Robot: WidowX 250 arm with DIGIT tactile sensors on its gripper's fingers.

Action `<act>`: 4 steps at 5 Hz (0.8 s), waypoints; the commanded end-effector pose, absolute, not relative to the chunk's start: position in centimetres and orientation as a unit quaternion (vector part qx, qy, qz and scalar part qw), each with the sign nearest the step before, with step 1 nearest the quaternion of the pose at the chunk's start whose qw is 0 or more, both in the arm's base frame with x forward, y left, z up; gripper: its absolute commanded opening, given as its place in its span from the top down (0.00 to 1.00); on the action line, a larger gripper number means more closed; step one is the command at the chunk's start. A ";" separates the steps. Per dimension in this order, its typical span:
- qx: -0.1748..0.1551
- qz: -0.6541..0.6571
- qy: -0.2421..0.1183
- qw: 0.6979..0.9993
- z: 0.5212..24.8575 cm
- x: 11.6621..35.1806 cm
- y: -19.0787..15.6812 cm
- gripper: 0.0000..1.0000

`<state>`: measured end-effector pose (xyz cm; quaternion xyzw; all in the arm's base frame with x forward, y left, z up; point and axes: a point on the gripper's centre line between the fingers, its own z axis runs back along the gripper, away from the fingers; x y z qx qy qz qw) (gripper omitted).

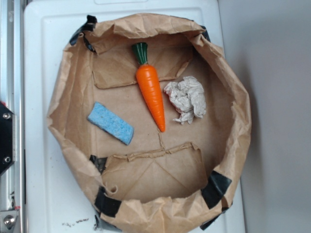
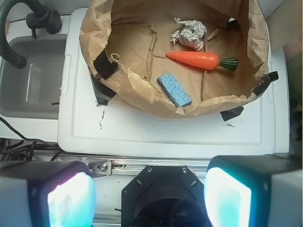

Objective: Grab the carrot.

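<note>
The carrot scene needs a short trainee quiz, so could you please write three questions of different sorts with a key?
1. True or false: the carrot touches the blue sponge.
2. Multiple choice: in the exterior view, the crumpled paper wad lies (A) left of the carrot, (B) right of the carrot, (C) outside the paper bag.
3. Fill in: in the wrist view, the gripper has its jaws ____ with nothing between them.

Key:
1. False; bare brown paper separates them.
2. B.
3. Open; the gripper sits back over the white surface, outside the bag, so the carrot is not yet grabbed.
</note>
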<state>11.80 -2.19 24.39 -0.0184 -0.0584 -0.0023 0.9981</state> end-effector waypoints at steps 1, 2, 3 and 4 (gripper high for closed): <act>-0.018 -0.002 -0.058 0.998 24.4 11.8 -2.2 0.00; -0.011 0.024 -0.037 0.999 21.0 16.8 -2.5 0.00; -0.006 0.057 -0.041 0.998 20.0 21.8 -1.9 0.00; 0.002 0.070 -0.054 0.996 19.5 26.8 -1.2 0.00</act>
